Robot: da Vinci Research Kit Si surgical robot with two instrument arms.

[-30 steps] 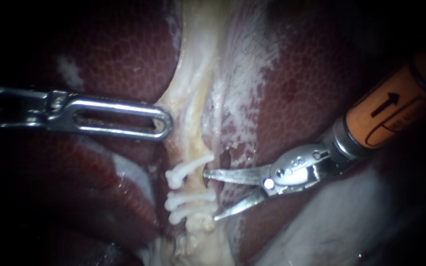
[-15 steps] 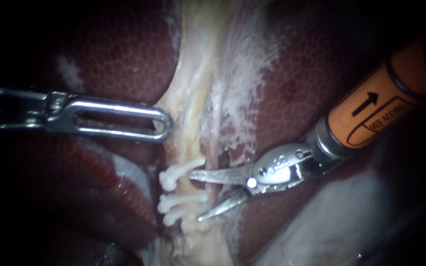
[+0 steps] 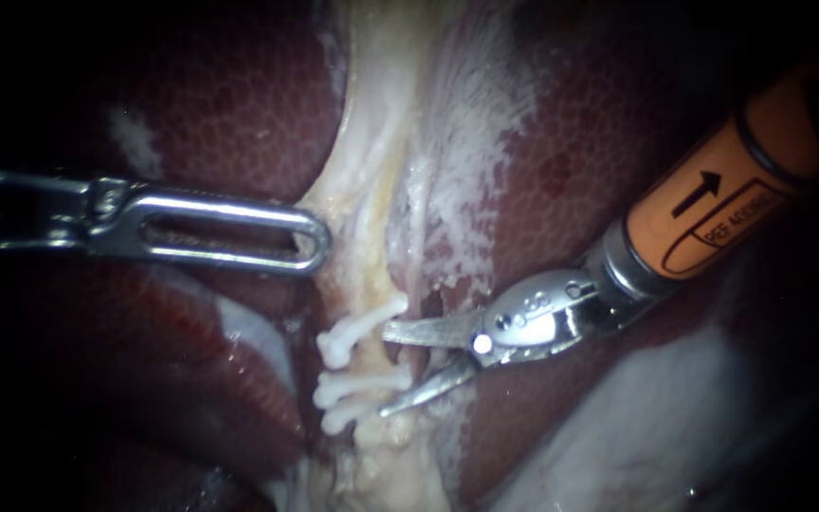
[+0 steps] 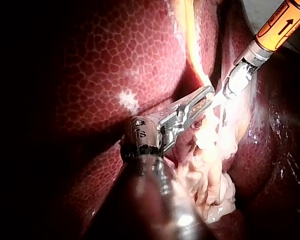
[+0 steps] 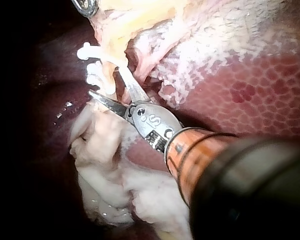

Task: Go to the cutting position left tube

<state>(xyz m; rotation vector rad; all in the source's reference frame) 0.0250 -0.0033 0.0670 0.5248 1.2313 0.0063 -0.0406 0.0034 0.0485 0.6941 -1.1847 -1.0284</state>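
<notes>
On your left, the left instrument (image 3: 315,237) lies level across the dark liver (image 3: 239,104). Its slotted end effector is closed on the edge of the pale tissue (image 3: 372,142) that runs down the middle, and the tissue is drawn out toward the tip. Your left wrist view shows the same hold (image 4: 206,96), with the two halves pressed together on the pale band.

Just below that tip, three white clips (image 3: 338,389) sit across the left tube (image 3: 367,358), one above and two close together beneath it (their knobbed ends point to your left). The tube runs down between the liver lobes.

From the upper right comes your right instrument (image 3: 383,372), with an orange shaft and two thin blades. Its end effector stands open and grips nothing. The upper blade lies just under the top clip, and the lower blade's tip is beside the lowest clip. In the right wrist view (image 5: 105,89) the tube stands between the spread blades, just beside the clips.
</notes>
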